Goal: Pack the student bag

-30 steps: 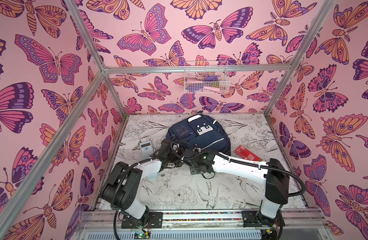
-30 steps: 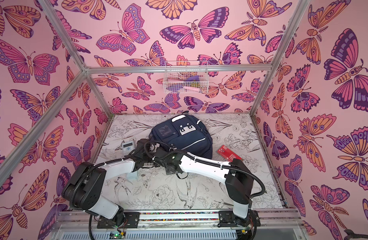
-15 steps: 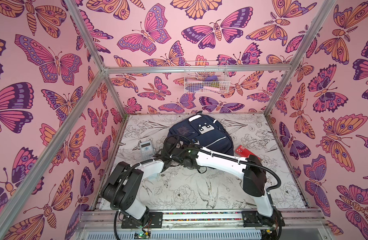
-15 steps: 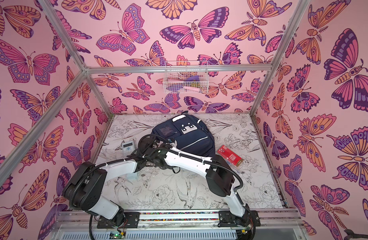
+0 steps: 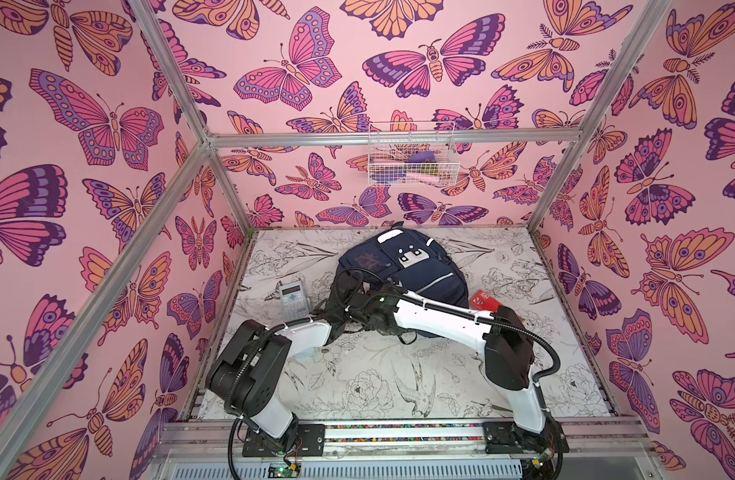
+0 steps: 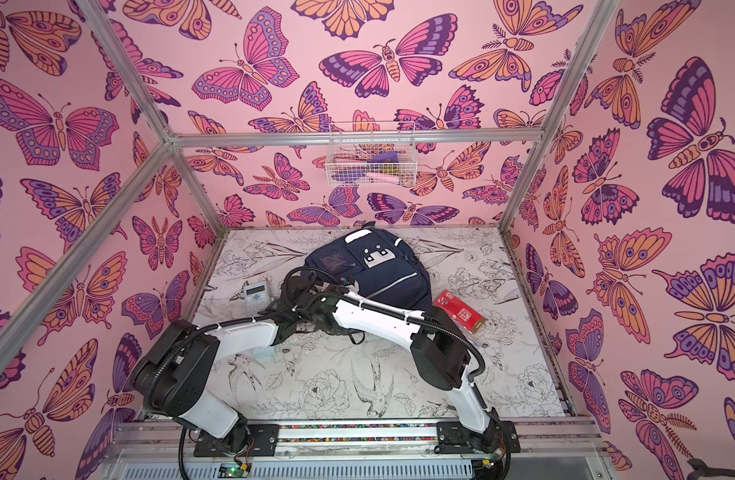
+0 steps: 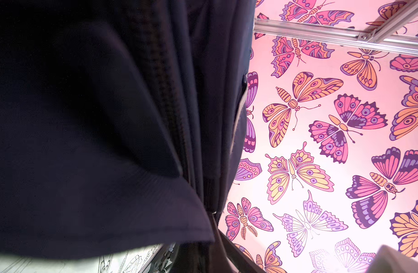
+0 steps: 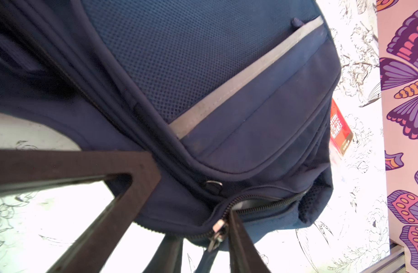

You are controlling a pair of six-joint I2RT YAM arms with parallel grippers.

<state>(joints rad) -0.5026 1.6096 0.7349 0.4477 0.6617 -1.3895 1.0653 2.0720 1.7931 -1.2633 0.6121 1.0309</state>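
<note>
The student bag (image 5: pixel 419 266) (image 6: pixel 382 270), a navy backpack, lies flat at the back middle of the table. Both arms meet at its near left corner. In the left wrist view dark bag fabric (image 7: pixel 85 118) fills most of the picture and my left gripper (image 7: pixel 203 255) is shut on a fold of it. In the right wrist view my right gripper (image 8: pixel 202 227) is open but narrow at the bag's (image 8: pixel 226 71) lower edge. The metal zip slider (image 8: pixel 217 228) and its blue pull tab sit between the fingers. One finger (image 8: pixel 241 245) touches the slider, and the zip beyond it gapes slightly.
A grey calculator (image 5: pixel 293 299) (image 6: pixel 255 294) lies left of the bag. A red box (image 5: pixel 486 301) (image 6: pixel 459 311) (image 8: pixel 340 127) lies at its right. A white wire basket (image 5: pixel 411 153) (image 6: pixel 372 156) hangs on the back wall. The cage's patterned walls enclose the table.
My right arm has reached a little further back at the bag's near left corner, beside the left gripper, and its jaws have narrowed round the zip pull. The left gripper has stayed shut on the fabric.
</note>
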